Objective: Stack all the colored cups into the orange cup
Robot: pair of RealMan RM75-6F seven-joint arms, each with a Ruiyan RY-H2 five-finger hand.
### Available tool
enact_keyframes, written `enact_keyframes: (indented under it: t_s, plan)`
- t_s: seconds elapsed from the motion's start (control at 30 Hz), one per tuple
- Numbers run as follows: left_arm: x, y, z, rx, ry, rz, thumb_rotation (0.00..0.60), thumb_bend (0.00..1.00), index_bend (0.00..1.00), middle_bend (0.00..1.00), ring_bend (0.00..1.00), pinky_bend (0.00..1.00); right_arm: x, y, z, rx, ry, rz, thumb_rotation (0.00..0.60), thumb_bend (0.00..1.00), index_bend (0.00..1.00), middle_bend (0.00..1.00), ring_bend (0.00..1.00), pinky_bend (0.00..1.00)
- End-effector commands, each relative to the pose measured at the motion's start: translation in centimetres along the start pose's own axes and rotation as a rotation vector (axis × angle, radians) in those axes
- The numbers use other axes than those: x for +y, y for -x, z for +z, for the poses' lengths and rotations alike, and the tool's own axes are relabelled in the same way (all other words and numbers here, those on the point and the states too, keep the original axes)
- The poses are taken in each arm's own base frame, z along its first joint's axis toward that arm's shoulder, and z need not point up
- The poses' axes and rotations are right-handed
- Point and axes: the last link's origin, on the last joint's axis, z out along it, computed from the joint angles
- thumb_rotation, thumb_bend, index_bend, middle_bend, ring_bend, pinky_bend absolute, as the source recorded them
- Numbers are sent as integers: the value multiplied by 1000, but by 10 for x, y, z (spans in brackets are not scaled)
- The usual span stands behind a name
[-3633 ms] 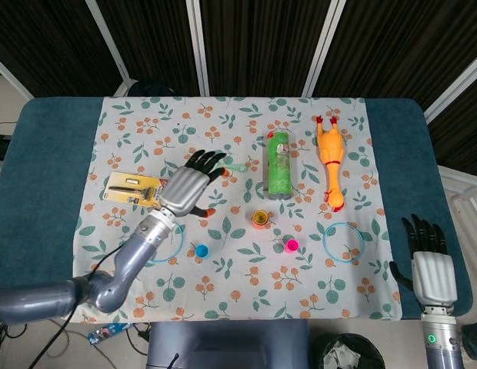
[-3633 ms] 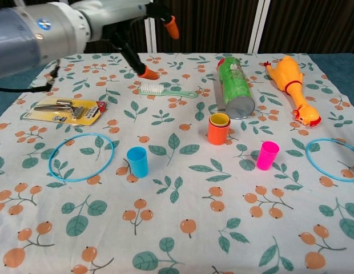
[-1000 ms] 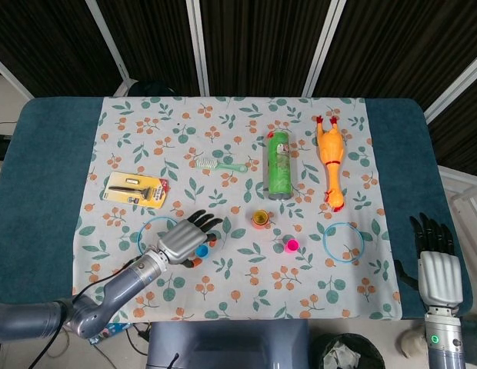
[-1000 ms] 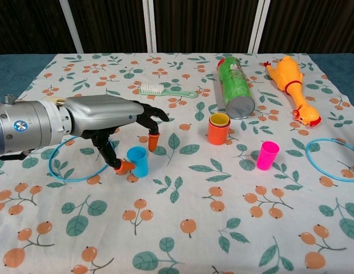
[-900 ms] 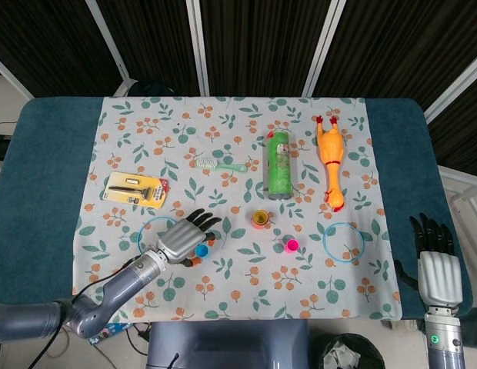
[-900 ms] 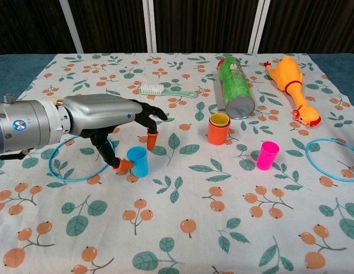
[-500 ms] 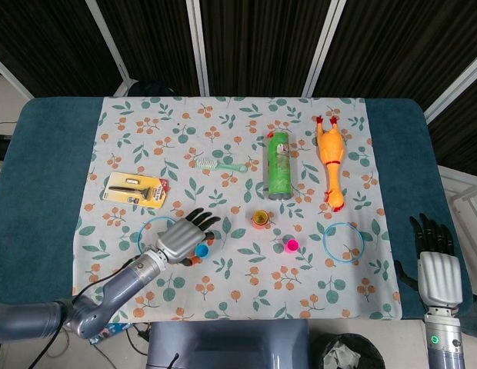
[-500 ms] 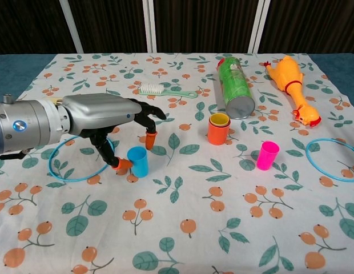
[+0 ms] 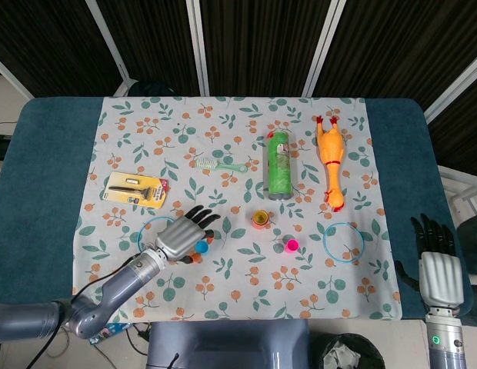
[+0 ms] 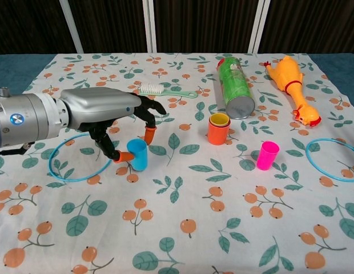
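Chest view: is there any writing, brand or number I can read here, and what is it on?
None is readable.
Green can: label print too blurred to read.
Left arm: a round blue badge, its mark too small to make out.
Carded tool, seen from the head view: print too small.

A: Head view position?
B: High above the table [image 9: 38, 177], looking almost straight down; the whole floral cloth [image 9: 238, 154] is in frame.
A: Chest view?
B: Low and close, facing forward across the cloth [image 10: 182, 200].
A: Overlap?
B: The cloth's centre, including the green can [image 9: 278, 163] [image 10: 235, 87].
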Motion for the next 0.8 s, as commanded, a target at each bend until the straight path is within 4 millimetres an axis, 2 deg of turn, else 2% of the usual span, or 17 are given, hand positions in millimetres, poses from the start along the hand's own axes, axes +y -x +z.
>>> enact_keyframes:
  t_s: [0.03, 0.27, 0.53, 0.63, 0.8]
  plan:
    - [-1, -4, -1, 11, -4, -6, 600, 317, 491, 75, 0, 0, 0, 0, 0, 2, 1, 2, 600, 366, 48, 0, 0, 46]
    - [8, -27, 9, 107, 15, -64, 600, 328, 500, 83, 0, 0, 0, 0, 0, 0, 1, 3, 600, 367, 48, 0, 0, 46]
    - [31, -70, 41, 291, 61, -131, 600, 327, 503, 86, 0, 0, -1, 1, 0, 2, 4, 1, 600, 366, 52, 0, 0, 46]
    - [37, -78, 55, 319, 62, -164, 600, 327, 502, 88, 0, 0, 0, 1, -1, 1, 6, -1, 600, 367, 51, 0, 0, 46]
    - [43, -81, 78, 311, 63, -233, 600, 327, 501, 90, 0, 0, 0, 2, -1, -6, 9, -3, 600, 367, 52, 0, 0, 46]
